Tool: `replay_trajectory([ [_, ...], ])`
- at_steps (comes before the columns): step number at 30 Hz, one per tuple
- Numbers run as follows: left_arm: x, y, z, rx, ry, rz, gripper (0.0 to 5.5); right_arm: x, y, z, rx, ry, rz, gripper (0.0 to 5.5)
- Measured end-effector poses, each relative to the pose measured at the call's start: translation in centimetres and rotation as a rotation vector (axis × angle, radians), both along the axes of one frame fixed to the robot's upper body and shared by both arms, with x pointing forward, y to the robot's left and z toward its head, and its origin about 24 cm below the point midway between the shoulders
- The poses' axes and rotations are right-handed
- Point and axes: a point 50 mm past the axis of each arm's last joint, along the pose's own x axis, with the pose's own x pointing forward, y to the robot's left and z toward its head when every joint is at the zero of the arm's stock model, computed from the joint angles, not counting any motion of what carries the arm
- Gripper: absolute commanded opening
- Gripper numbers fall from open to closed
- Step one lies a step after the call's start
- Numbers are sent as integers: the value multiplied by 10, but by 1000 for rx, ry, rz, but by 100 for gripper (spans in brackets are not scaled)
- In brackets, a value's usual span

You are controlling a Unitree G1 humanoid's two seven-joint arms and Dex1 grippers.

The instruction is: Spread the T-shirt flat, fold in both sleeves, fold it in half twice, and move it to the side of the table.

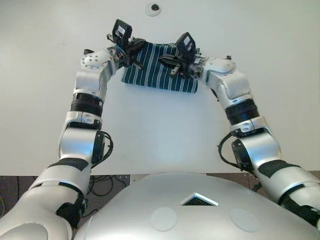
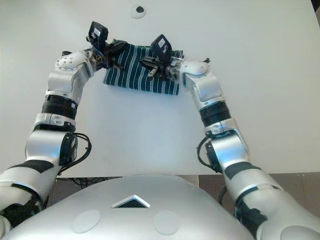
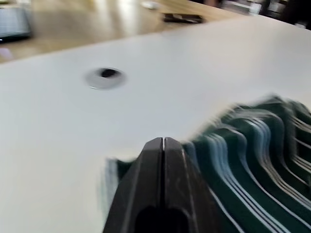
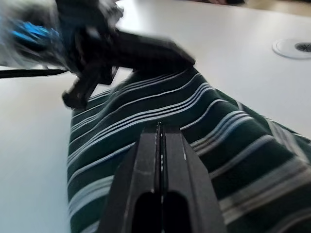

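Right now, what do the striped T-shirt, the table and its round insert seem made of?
T-shirt: soft matte knit cloth, dark green with white stripes; it lies in limp folded layers. Table: smooth white matte top, likely laminate. Round insert: pale ring with dark centre, plastic or metal, cannot tell.

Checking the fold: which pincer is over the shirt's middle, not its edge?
The right pincer: it sits over the middle of the striped shirt, while the left pincer is at the shirt's far left corner.
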Motion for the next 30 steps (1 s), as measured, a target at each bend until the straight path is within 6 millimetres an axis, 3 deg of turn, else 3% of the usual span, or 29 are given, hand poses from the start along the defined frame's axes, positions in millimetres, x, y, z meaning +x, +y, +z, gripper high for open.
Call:
replay_trajectory([
  [5,2,14,-17,46,45,159,0,14,0,-20,-68,94,-153,2],
  [12,10,44,20,-32,-136,333,0,25,-19,-25,-141,97,-257,2],
  [14,6,48,25,-25,-178,347,0,31,-45,-25,-166,91,-354,2],
  [17,-8,60,22,-10,-190,394,0,31,-118,-27,-217,95,-608,2],
  [19,-20,66,17,6,-187,424,0,19,-186,-27,-276,87,-819,2],
  [22,-34,69,12,23,-174,448,0,-9,-249,-27,-356,78,-1009,2],
  [26,-44,68,10,30,-171,466,0,-45,-290,-25,-389,91,-1212,2],
  [30,-46,65,15,33,-186,478,0,-74,-307,-21,-478,98,-1377,2],
])
